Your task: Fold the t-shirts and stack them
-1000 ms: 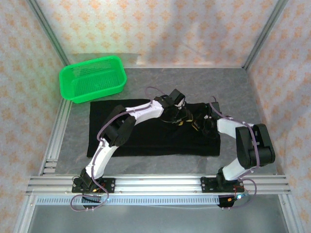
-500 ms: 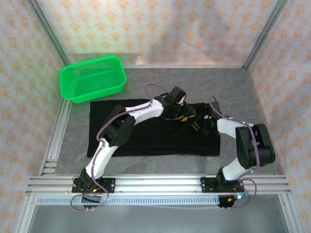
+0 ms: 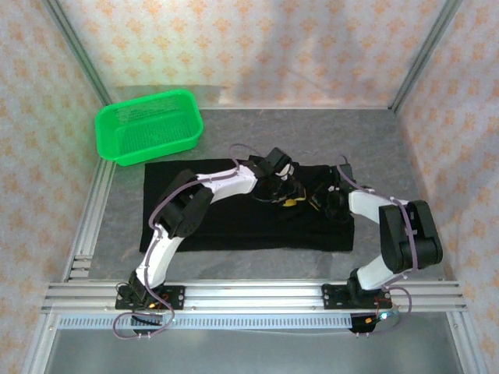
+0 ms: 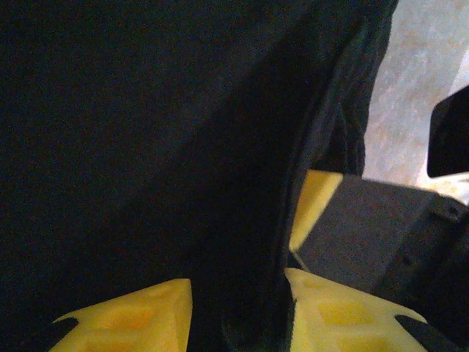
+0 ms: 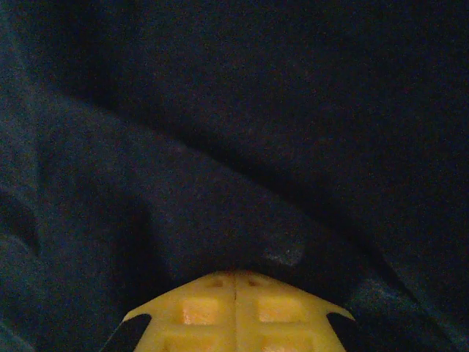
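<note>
T-shirt (image 3: 234, 214) fold sits between left tool (image 4: 238, 312) fingers; right tool (image 5: 234, 293) pinched closed on cloth

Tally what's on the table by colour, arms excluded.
Black: 1 visible cloth mass, the t-shirts, spread flat; how many layers cannot be told.
Green: 1, the mesh basket, at the far left corner.
Total: 2 visible items.
</note>
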Robot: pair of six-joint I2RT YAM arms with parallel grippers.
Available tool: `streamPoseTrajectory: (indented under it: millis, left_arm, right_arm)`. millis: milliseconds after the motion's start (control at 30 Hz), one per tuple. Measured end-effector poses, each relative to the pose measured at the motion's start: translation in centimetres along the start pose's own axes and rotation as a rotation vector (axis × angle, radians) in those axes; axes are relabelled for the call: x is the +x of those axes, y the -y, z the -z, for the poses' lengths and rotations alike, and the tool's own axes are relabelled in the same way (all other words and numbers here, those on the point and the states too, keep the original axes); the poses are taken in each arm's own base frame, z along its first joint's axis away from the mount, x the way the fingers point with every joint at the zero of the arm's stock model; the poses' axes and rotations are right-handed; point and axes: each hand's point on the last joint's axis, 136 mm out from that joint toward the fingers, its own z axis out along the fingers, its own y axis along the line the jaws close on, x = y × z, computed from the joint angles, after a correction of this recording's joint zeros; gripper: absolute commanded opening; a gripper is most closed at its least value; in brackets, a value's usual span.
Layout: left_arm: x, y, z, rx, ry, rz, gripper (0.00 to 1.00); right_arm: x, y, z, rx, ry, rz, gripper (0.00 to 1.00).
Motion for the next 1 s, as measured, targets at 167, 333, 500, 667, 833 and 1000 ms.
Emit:
streamPoseTrajectory:
  millis: [167, 333, 500, 667, 833, 1000]
  left_arm:
    - [1.1, 1.5, 1.3, 0.034, -0.008, -0.029, 0.37]
    - [3.4, 2.0, 0.2, 0.041, -0.056, -0.054, 0.38]
    - [5.7, 2.7, -0.6, 0.052, -0.113, -0.079, 0.38]
    - [6.2, 3.1, -0.5, 0.067, -0.136, -0.119, 0.39]
    - [6.5, 4.7, -0.8, 0.070, -0.155, -0.219, 0.39]
    - [8.1, 3.2, -2.7, 0.042, -0.204, -0.236, 0.39]
  right_arm:
    - [0.0, 1.6, 1.3, 0.081, 0.038, -0.041, 0.01]
    - [-0.7, 2.7, 3.6, 0.112, 0.111, -0.100, 0.06]
    - [-1.6, 1.8, 5.9, 0.061, 0.181, -0.122, 0.14]
    - [-1.4, 1.5, 6.6, 0.046, 0.184, -0.110, 0.22]
    - [-1.3, 1.0, 7.0, 0.046, 0.166, -0.077, 0.31]
    - [-2.4, -1.6, 7.6, 0.000, 0.157, -0.025, 0.37]
